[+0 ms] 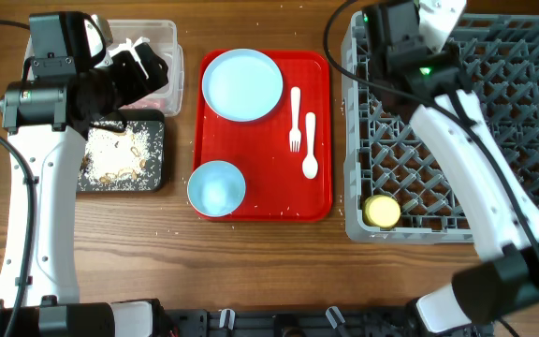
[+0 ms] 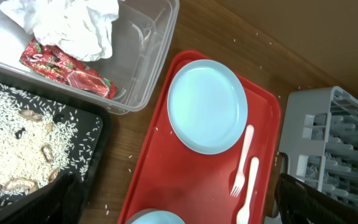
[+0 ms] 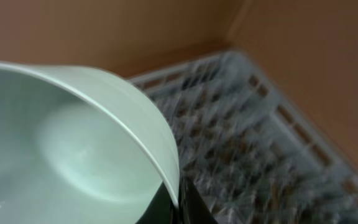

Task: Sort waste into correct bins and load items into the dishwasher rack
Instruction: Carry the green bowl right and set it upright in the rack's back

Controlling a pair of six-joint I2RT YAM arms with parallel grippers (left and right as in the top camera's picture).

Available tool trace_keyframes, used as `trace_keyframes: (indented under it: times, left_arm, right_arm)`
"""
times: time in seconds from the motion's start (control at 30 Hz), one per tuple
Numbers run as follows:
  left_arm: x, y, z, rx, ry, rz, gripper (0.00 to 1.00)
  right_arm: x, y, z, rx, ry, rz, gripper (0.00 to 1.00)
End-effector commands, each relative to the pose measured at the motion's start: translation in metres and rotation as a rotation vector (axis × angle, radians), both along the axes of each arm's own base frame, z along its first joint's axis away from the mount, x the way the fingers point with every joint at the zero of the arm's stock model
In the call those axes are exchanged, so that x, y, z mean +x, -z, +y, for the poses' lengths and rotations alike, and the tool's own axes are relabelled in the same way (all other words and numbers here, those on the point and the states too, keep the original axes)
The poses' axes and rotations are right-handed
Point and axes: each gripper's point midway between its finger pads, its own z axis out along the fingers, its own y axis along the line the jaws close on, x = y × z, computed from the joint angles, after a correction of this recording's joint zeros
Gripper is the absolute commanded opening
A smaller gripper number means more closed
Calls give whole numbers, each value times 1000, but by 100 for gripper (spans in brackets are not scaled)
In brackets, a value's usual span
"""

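Observation:
My left gripper (image 1: 146,67) (image 2: 180,208) is open and empty, hovering over the clear tub (image 1: 168,37) (image 2: 146,74), which holds the crumpled white napkin (image 2: 73,25) and the red-and-white wrapper (image 2: 67,70). The black tray (image 1: 152,178) (image 2: 98,134) holds brownish scraps and pale crumbs (image 1: 115,154) (image 2: 11,149). My right gripper (image 1: 430,33) (image 3: 178,205) is shut on the rim of the pale green-white bowl (image 1: 444,13) (image 3: 61,149), held tilted above the grey rack (image 1: 410,159) (image 3: 260,149). A yellow cup (image 1: 382,211) sits in the rack's front left corner.
The red serving tray (image 1: 321,201) (image 2: 191,186) holds a light blue plate (image 1: 242,84) (image 2: 207,106), a light blue bowl (image 1: 216,188), a white fork (image 1: 295,119) (image 2: 241,162) and a white spoon (image 1: 310,145). Crumbs are scattered on the wooden table.

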Motion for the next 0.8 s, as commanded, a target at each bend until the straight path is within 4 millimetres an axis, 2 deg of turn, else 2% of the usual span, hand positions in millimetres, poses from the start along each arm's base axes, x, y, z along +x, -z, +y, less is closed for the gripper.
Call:
trace_keyframes:
  times: [0.0, 0.1, 0.33, 0.47, 0.5, 0.67, 0.77]
  left_arm:
    - [2, 1, 5, 13, -7, 0, 100]
    - [2, 1, 5, 13, -7, 0, 100]
    - [2, 1, 5, 13, -7, 0, 100]
    - [2, 1, 5, 12, -7, 0, 100]
    - [2, 1, 5, 13, -7, 0, 100]
    - [2, 1, 5, 13, -7, 0, 100]
    - [2, 1, 5, 13, -7, 0, 100]
  right_arm:
    - [23, 6, -17, -292, 12, 122, 4]
    - [56, 19, -13, -404, -8, 140, 4]
    - [103, 48, -5, -617, -36, 220, 4]
    - [113, 63, -3, -654, -50, 247, 4]
    - [117, 71, -10, -658, -44, 260, 4]
    - [116, 79, -17, -667, -42, 298, 4]
    - [109, 92, -19, -691, -68, 393, 4]
